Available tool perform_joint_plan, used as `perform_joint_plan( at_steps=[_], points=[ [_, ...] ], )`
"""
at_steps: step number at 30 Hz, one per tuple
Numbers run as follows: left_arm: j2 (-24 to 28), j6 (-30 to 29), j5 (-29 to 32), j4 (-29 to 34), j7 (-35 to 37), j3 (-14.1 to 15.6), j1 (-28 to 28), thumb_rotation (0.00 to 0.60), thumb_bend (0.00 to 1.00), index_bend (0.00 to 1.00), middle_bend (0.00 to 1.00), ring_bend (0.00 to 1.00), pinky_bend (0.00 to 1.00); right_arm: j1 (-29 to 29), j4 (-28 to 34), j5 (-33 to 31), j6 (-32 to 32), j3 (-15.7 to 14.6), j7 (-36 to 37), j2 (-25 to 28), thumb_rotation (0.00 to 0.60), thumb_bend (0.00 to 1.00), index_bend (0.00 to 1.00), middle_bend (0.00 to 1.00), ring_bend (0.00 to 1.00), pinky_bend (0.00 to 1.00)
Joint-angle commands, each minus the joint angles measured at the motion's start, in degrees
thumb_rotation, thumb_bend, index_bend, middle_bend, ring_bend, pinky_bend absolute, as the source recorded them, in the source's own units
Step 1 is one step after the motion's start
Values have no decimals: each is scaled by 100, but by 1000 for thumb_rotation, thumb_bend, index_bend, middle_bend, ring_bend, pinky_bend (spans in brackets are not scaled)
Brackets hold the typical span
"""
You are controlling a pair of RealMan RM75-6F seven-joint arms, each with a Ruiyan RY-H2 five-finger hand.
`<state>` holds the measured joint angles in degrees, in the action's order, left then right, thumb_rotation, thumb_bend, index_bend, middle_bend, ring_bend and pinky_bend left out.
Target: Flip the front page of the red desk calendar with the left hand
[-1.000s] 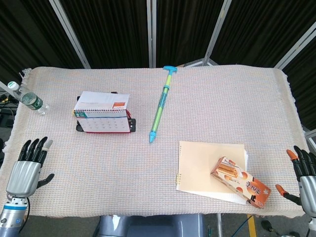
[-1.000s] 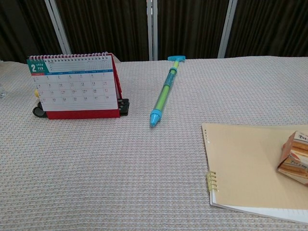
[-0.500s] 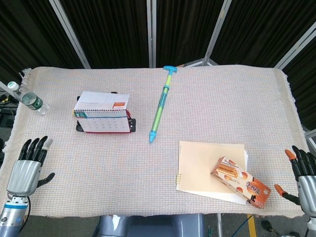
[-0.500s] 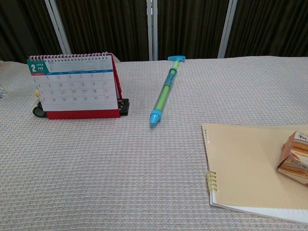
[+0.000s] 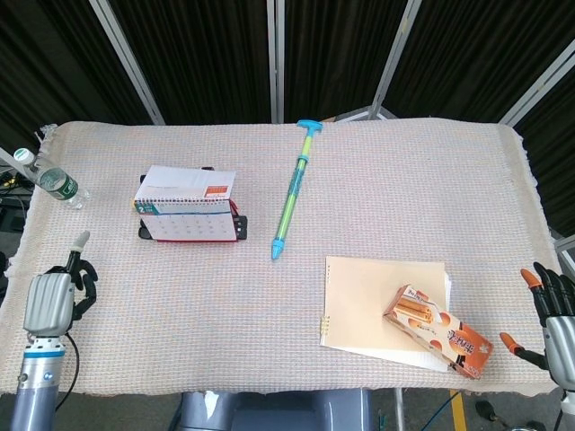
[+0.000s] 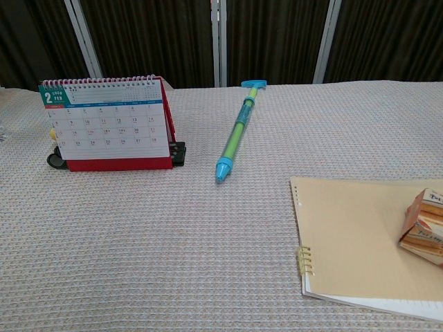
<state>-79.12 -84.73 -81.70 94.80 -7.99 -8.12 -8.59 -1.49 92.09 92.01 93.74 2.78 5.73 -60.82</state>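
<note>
Nearest, at the table's front corners: the left hand (image 5: 52, 301) empty, fingers seemingly curled with one pointing up; the right hand (image 5: 555, 316) empty, fingers spread; further in, a snack box (image 5: 437, 331) on a notebook (image 5: 373, 301); beyond, the red desk calendar (image 6: 107, 124) upright at left, well apart from both hands, front page unflipped.

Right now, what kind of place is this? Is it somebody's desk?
Probably a robot test table, not a real desk: dark curtain panels behind, a woven cloth on top, and props like a desk calendar and notebook.
</note>
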Motion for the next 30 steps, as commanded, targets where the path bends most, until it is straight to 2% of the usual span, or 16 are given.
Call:
perform_joint_plan(
  at_steps=[1, 8, 13, 18, 27, 30],
  points=[
    [-148, 624, 690, 192, 182, -259, -269, 600, 864, 0, 581, 654, 577, 6, -9, -13, -18, -1, 22, 4, 600, 69, 8, 0, 0, 0],
    [-72, 1684, 1878, 598, 540, -511, -574, 600, 867, 0, 588, 658, 581, 12, -10, -31, -22, 7, 94, 27, 600, 69, 8, 0, 0, 0],
    [-84, 2194, 2512, 548, 665, -626, -774, 600, 868, 0, 588, 658, 582, 21, -22, -58, -46, 13, 140, 41, 600, 69, 8, 0, 0, 0],
    [-145, 2532, 2880, 445, 726, -682, -941, 600, 872, 0, 588, 658, 582, 33, -30, -86, -59, 32, 186, 53, 600, 69, 8, 0, 0, 0],
    [-103, 3426, 3781, 715, 1668, -1031, -1152, 600, 894, 0, 588, 658, 582, 75, -60, -101, -124, 37, 170, 23, 600, 69, 8, 0, 0, 0],
    [-66, 3517, 4031, 694, 1685, -1057, -1247, 600, 894, 0, 588, 658, 582, 78, -73, -110, -120, 45, 178, 18, 600, 69, 8, 0, 0, 0]
  ],
)
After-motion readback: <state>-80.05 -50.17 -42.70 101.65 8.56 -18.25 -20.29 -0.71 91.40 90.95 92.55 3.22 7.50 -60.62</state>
